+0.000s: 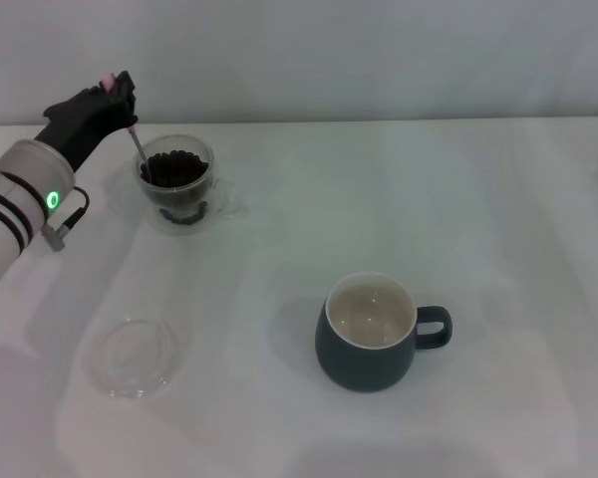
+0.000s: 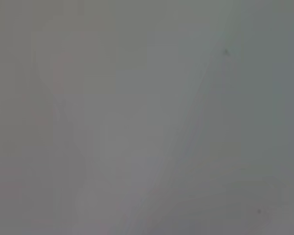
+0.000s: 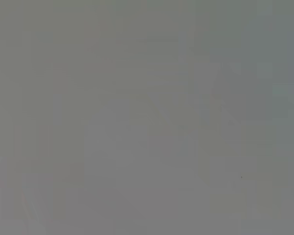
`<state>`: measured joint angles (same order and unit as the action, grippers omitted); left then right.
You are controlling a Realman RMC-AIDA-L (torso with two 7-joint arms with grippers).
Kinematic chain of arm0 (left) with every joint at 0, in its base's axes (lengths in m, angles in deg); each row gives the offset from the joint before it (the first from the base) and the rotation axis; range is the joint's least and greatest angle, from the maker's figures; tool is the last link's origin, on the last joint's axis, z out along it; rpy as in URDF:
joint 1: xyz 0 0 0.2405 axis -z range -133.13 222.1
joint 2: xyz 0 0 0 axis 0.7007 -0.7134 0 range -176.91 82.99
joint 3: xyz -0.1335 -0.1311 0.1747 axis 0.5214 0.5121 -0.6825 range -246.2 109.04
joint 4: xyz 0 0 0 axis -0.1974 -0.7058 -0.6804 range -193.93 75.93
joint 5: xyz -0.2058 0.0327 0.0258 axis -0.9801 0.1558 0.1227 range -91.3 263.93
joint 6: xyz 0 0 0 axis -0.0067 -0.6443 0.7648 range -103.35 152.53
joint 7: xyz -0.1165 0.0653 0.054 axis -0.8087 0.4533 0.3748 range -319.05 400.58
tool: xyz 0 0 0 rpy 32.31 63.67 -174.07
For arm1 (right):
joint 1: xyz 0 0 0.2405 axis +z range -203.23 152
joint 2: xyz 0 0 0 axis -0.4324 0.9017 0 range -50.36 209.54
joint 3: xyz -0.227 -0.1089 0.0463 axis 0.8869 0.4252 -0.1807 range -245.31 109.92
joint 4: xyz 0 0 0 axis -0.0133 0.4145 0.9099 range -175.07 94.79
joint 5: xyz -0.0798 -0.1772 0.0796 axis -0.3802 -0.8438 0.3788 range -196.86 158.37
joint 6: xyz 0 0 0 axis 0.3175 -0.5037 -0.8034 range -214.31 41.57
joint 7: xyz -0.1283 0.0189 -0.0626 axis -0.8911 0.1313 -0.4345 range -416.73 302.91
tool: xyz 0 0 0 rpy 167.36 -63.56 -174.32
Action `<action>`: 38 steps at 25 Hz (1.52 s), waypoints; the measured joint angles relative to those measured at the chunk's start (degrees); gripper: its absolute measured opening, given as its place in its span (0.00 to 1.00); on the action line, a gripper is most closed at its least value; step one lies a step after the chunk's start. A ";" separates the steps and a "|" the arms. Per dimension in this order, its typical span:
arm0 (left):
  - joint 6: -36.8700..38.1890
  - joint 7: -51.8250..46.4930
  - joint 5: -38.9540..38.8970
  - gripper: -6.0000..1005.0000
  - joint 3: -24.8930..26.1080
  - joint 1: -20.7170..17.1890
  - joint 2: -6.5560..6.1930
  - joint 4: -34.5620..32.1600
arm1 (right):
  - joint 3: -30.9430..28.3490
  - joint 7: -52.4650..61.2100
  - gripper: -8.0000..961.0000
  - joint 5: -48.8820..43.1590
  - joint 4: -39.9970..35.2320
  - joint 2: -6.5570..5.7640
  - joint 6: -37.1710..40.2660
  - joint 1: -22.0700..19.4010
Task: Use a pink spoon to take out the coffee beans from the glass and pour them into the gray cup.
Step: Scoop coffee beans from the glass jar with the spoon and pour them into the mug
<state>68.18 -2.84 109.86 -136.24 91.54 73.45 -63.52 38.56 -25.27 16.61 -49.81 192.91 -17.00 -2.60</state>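
The left end effector (image 1: 115,95), a black gloved hand, is closed around the handle end of the pink spoon (image 1: 137,142), only a sliver of pink showing above its grip. The spoon's thin neck slants down and away from the end effector into the glass (image 1: 177,185), its bowl buried in the coffee beans (image 1: 175,169).

The main risk, as I judge it, is a tilted spoon on the way out: beans would roll off onto the desk (image 1: 379,199), since the gray cup (image 1: 371,333) sits well apart from the end effector, nearer the robot and to its right. A sideways pull could also tip the light glass.

The left forearm reaches in low from the robot's side, wrist straight, to the left of the glass. The right end effector is not in view.
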 joint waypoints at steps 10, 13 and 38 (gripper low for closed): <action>-2.66 -8.37 -7.44 0.14 -0.08 -0.09 -0.24 1.56 | -0.03 -0.24 0.91 0.40 0.01 0.32 1.04 -0.47; -4.77 -10.71 -7.52 0.14 -0.07 0.40 -0.30 1.20 | -0.06 -0.35 0.91 0.44 0.22 0.32 1.04 -0.19; -13.30 -18.29 -14.31 0.14 -0.35 2.60 -0.89 -0.63 | -8.49 -0.53 0.91 0.52 0.62 0.10 -2.26 2.69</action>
<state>54.88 -21.14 95.55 -136.59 94.14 72.56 -64.15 30.07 -25.80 17.13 -49.19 193.01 -19.26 0.10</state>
